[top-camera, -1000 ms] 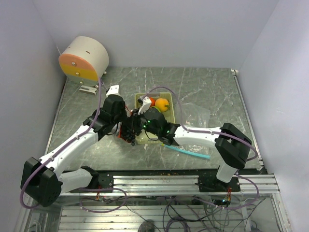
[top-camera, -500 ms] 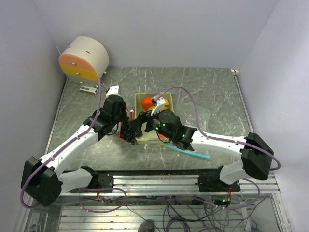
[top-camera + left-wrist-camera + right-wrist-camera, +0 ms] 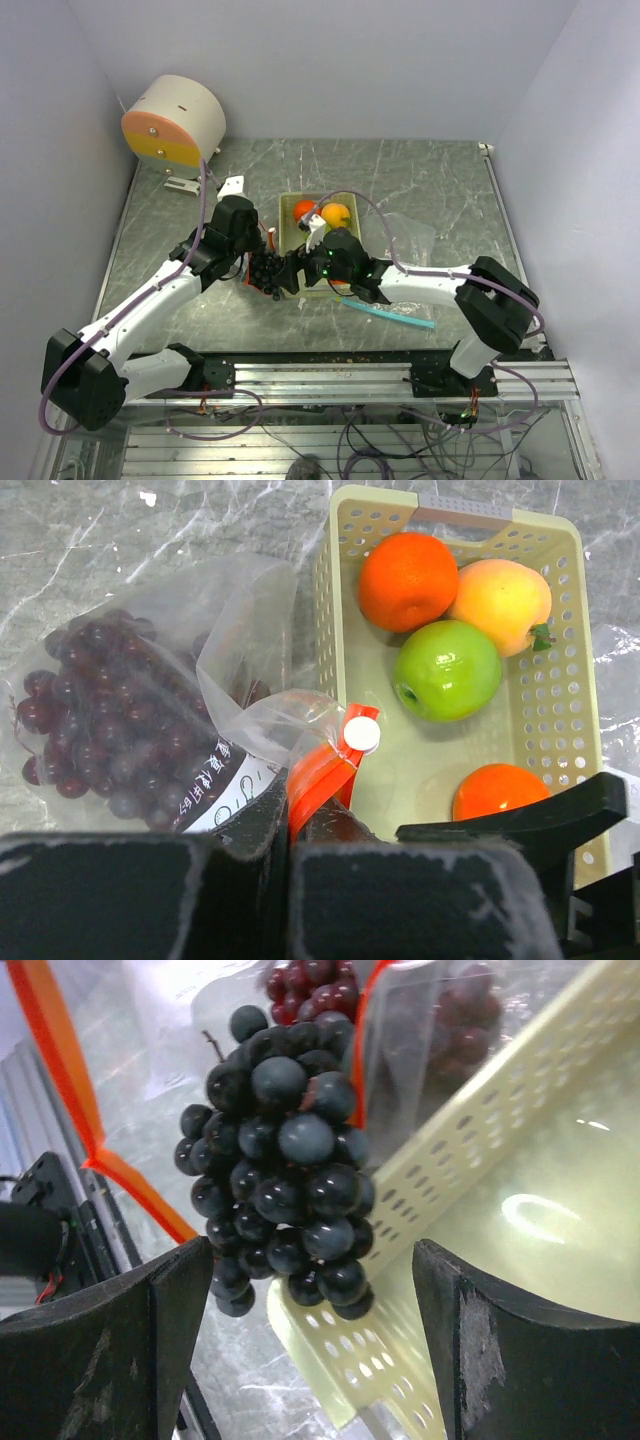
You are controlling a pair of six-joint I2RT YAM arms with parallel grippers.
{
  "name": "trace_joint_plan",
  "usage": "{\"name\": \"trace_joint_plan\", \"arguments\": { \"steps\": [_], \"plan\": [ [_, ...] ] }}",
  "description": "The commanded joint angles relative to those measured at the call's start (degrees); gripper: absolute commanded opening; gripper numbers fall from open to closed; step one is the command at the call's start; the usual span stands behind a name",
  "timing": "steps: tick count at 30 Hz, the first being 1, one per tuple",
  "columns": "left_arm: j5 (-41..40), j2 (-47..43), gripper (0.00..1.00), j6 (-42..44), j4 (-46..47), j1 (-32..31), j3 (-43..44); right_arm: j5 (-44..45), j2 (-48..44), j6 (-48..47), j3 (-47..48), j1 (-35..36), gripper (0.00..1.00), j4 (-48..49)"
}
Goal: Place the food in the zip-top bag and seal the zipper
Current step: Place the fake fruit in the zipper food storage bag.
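purple grapes (image 3: pixel 285 1160) hang within the wide-open right end effector (image 3: pixel 310 1255), while the left end effector (image 3: pixel 297 818) clamps the zipper (image 3: pixel 322 770).

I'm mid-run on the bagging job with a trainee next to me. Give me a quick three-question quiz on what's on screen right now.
1. True or false: the left hand is shut on the red-orange zipper strip of the zip-top bag.
2. How many fruits does the left wrist view show in the basket? A) two B) four C) six
3. Fill in: between the open fingers of the right hand is a dark bunch of ____.
Key: 1 true; 2 B; 3 grapes.
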Motion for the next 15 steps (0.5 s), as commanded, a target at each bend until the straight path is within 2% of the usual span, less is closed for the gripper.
{"name": "trace_joint_plan", "arguments": {
  "steps": [1,4,5,6,7,10,11,15],
  "plan": [
    [-0.50,-0.76,0.07,0.20,1.13,0.02,1.97,-8.21,3.16,-1.90,1.36,0.06,0.79,6.28],
    [-0.78,-0.82,0.07,0.37,0.82,0.03,2.10,-10.47,5.10,-1.12,2.61,0.20,0.76,6.63],
    [-0.92,-0.88,0.07,0.34,0.79,0.02,2.10,-10.45,5.69,-0.99,2.99,0.22,0.72,6.46],
    [-0.94,-1.05,0.07,0.38,0.68,0.06,2.15,-10.43,6.11,-0.90,3.17,0.30,0.62,6.25],
    [-0.96,-1.10,0.07,0.45,0.76,0.03,2.10,-10.23,6.35,-0.88,3.42,0.25,0.43,5.87],
    [-0.73,-1.13,0.07,0.38,0.96,0.02,2.15,-9.65,6.57,-0.81,4.53,0.39,0.06,4.52],
    [-0.56,-1.00,0.07,0.45,0.96,0.04,2.25,-9.12,6.15,-0.75,4.83,0.50,0.00,4.22],
    [-0.54,-0.86,0.07,0.55,0.44,0.03,2.79,-8.25,3.55,-0.72,5.91,1.14,0.00,3.86]
  ]
}}
